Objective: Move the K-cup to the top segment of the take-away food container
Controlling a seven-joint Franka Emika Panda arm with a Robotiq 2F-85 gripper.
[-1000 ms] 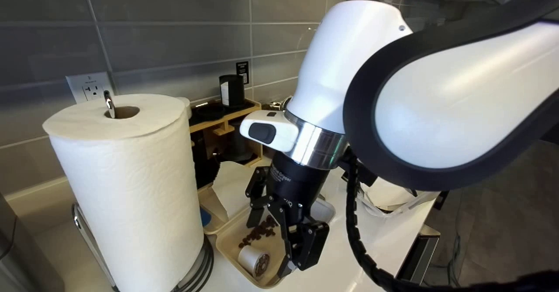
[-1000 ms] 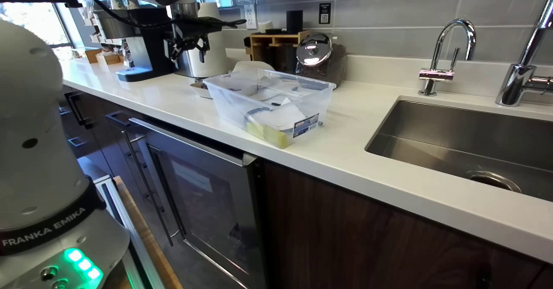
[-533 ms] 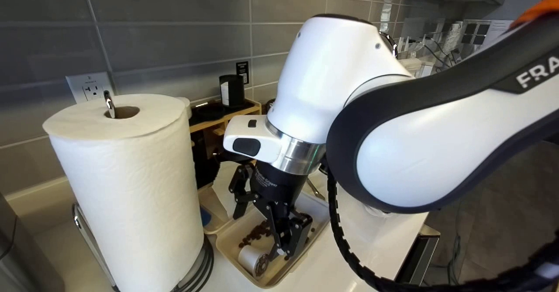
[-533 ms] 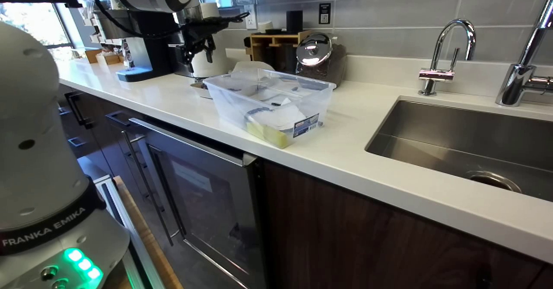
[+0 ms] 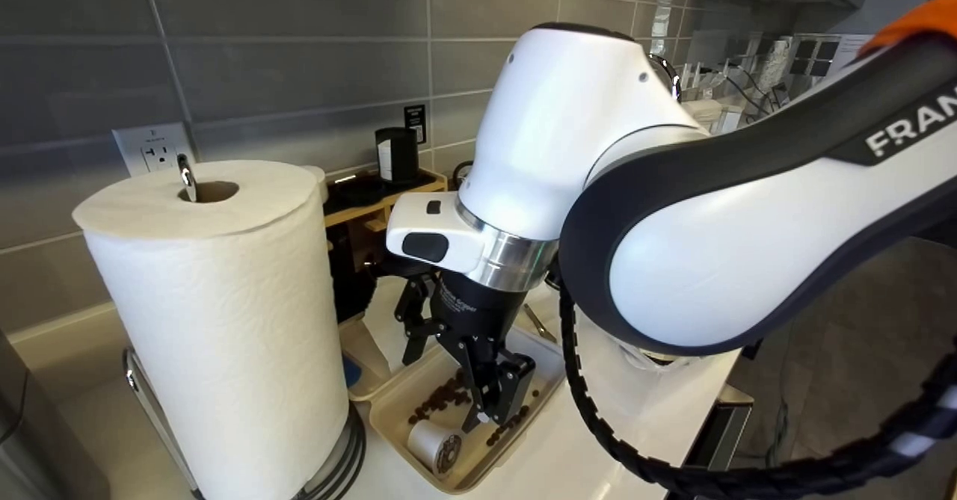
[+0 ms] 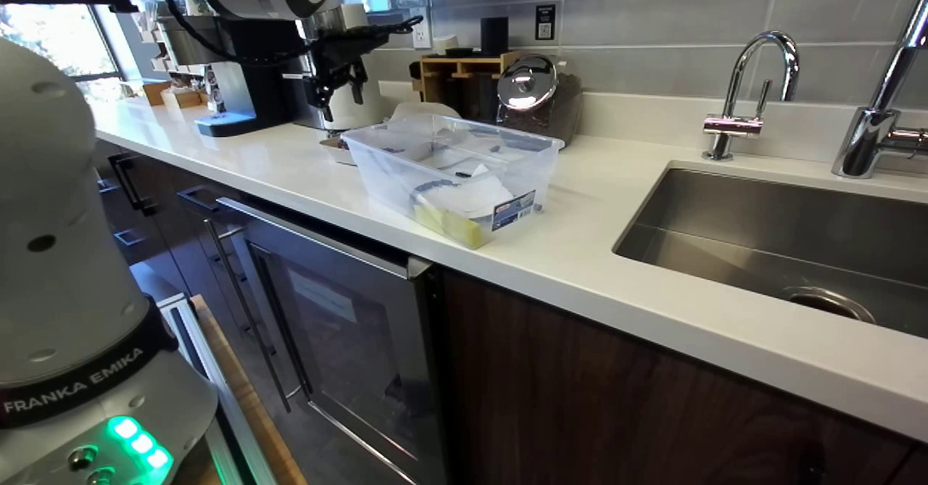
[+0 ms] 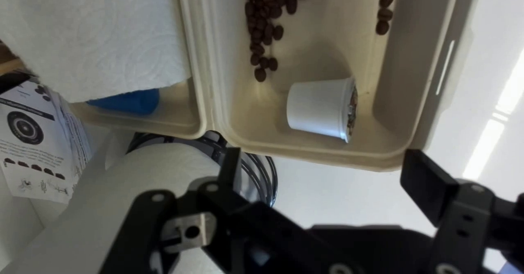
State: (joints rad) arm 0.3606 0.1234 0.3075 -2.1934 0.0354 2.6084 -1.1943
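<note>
The K-cup (image 5: 435, 446) is a small white tapered pod with a dark patterned lid. It lies on its side near one end of the beige take-away food container (image 5: 383, 414). In the wrist view the K-cup (image 7: 316, 108) sits in the corner area of the container half with brown beans, its lid facing right; the container floor (image 7: 331, 24) shows above it. My gripper (image 5: 442, 389) is open and empty, above the container and apart from the K-cup. In the wrist view its fingers (image 7: 321, 161) are wide apart. In an exterior view the gripper (image 6: 343, 106) shows, but the K-cup is hidden.
A paper towel roll (image 5: 217, 335) on a wire stand is close beside the container. A white paper sheet (image 7: 94, 32) and a blue object (image 7: 135, 101) lie in the container's other half. A clear plastic bin (image 6: 449, 188) and a wooden organizer (image 5: 389, 212) stand nearby.
Over the last second my gripper has moved over the container, leftward in an exterior view, closer to the paper towel roll. Since half a second ago it has risen slightly. The K-cup has not moved.
</note>
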